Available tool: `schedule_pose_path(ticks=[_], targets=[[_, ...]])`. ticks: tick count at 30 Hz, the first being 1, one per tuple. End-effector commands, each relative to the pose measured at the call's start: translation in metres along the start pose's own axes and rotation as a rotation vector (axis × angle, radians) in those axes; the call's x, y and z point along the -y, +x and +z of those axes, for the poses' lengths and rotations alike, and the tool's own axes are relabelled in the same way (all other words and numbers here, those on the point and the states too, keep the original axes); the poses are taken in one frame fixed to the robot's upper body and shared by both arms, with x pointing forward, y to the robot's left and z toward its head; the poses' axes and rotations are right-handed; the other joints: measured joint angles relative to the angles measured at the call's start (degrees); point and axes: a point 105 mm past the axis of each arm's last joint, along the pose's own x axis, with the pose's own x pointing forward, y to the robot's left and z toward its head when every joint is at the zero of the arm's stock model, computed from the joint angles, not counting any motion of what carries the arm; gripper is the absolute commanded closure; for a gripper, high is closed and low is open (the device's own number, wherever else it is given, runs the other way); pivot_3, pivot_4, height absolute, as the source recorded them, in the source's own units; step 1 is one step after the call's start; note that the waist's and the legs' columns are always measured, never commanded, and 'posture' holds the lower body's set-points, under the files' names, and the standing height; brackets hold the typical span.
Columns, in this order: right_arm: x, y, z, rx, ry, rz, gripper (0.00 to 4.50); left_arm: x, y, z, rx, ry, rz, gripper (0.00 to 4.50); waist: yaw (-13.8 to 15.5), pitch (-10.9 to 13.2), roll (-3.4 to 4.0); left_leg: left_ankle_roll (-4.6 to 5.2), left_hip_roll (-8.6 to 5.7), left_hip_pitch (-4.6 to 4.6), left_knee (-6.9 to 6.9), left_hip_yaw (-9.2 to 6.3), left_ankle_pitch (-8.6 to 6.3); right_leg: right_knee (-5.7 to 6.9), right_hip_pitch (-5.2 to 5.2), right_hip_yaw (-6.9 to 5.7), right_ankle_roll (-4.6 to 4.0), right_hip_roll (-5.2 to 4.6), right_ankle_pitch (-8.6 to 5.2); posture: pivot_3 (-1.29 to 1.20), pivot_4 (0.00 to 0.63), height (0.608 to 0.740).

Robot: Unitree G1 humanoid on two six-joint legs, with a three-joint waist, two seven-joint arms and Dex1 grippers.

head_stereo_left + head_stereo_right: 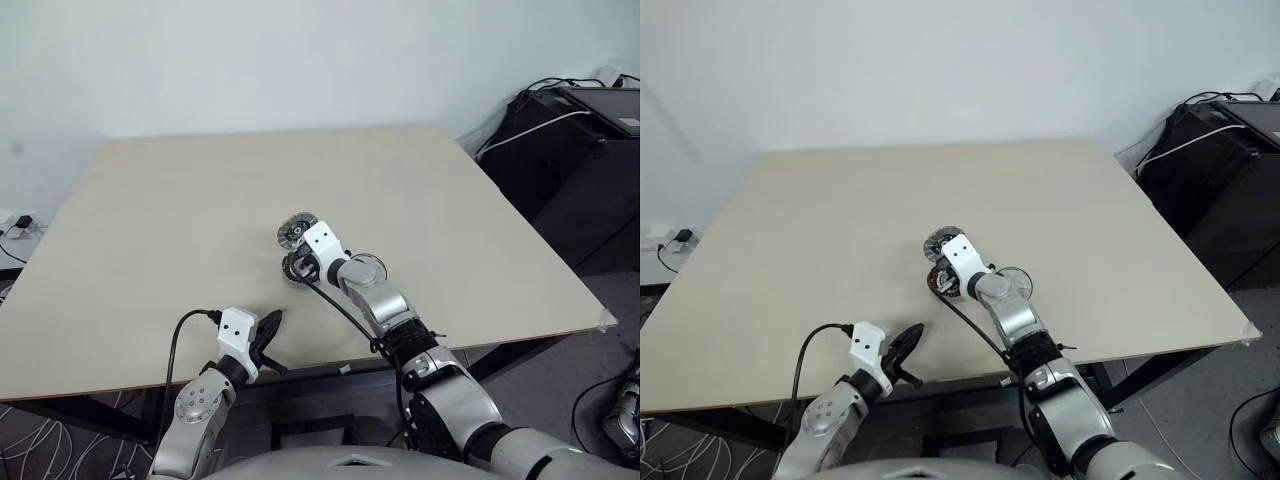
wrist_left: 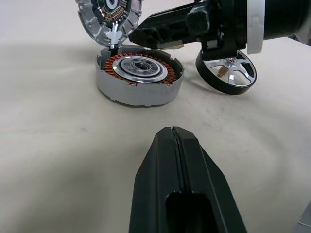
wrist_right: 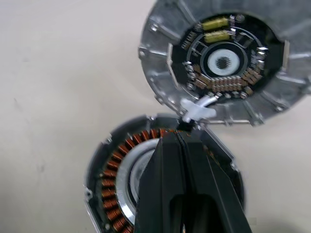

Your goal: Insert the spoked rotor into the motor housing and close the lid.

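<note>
The motor housing (image 2: 138, 77), a grey ring with copper windings around a silver centre, lies in the middle of the table. Its lid (image 3: 218, 63) stands tipped open at the far rim, its inner face with small parts showing. My right gripper (image 3: 177, 138) is shut with nothing in it, its tips over the housing near where the lid joins. The spoked rotor (image 2: 228, 74), a dark-rimmed ring with silver spokes, rests on the table beside the housing under my right wrist (image 1: 365, 268). My left gripper (image 1: 268, 335) is shut and empty near the table's front edge, pointing toward the housing.
The pale wooden table (image 1: 150, 220) is bare around the parts. Black equipment cases (image 1: 580, 150) with cables stand off its right side. A socket with a plug in it is on the wall at the left.
</note>
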Motion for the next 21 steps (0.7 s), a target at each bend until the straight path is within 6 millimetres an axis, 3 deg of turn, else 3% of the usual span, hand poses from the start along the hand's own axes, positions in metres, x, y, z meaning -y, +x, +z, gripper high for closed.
schedule_pose_path(ticks=[1,13,21], targets=[[-0.002,0.005,0.015,0.037,-0.038,0.005,4.47,-0.001,0.001,0.011,0.049,0.018,0.008,4.50,-0.02,0.00,0.00,0.00,0.00,0.00,0.00,0.00,0.00,0.00,0.00,0.00,0.00,0.00,0.00,0.00,0.000,0.740],[-0.001,0.015,-0.004,-0.032,-0.032,0.005,4.47,-0.002,-0.004,0.013,0.061,0.010,0.042,4.50,-0.25,0.01,0.02,-0.03,0.00,0.04,-0.03,0.00,0.01,0.02,0.01,0.00,0.00,-0.09,0.00,0.00,0.000,0.740],[0.008,0.010,0.009,0.035,-0.020,-0.020,4.47,0.000,-0.002,0.015,0.066,0.009,0.039,4.50,-0.30,0.02,0.03,-0.03,0.00,0.02,-0.04,0.00,0.01,0.02,0.00,0.00,0.00,-0.10,0.00,0.00,0.000,0.740]])
